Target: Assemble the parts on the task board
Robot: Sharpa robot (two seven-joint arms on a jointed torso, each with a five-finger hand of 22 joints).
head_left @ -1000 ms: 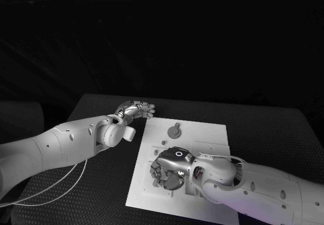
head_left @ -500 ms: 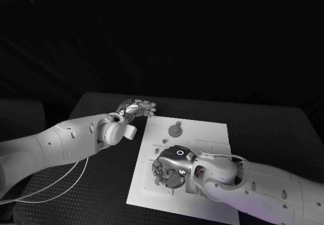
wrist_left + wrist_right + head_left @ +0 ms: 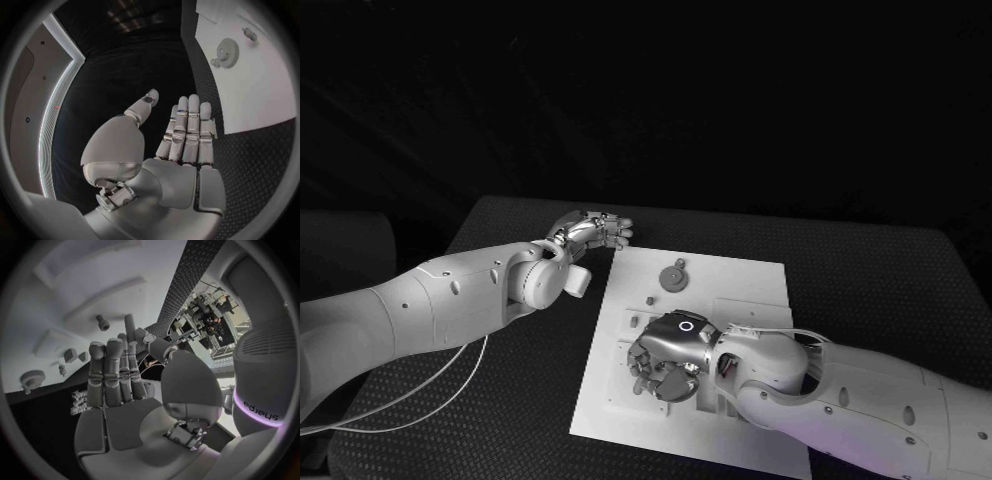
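One black table (image 3: pixel 877 270) carries one white task board (image 3: pixel 733 290), which lies flat at its middle. Two white arms reach over it. The left arm (image 3: pixel 430 310) comes in over the table beside the board's near-left side; its left hand (image 3: pixel 593 232) hangs just off the board's far-left corner, apart from the board, fingers (image 3: pixel 187 130) straight and side by side with the thumb apart, grasping nothing. The right arm (image 3: pixel 848 390) crosses the board's near-right part, and the right hand (image 3: pixel 664 362) sits palm-down low over the board's middle-left area; in the right wrist view its fingers (image 3: pixel 112 375) lie extended and close together, with a small cylindrical peg held between the thumb and fingertips, though whether the fingertips touch the board cannot be told. On the board, one round gear (image 3: pixel 674 279) lies flat toward the far end, well apart from the right hand. Three small pegs (image 3: pixel 651 301) can be counted near the board's left edge, between the gear and the right hand; further parts under the hand are hidden.
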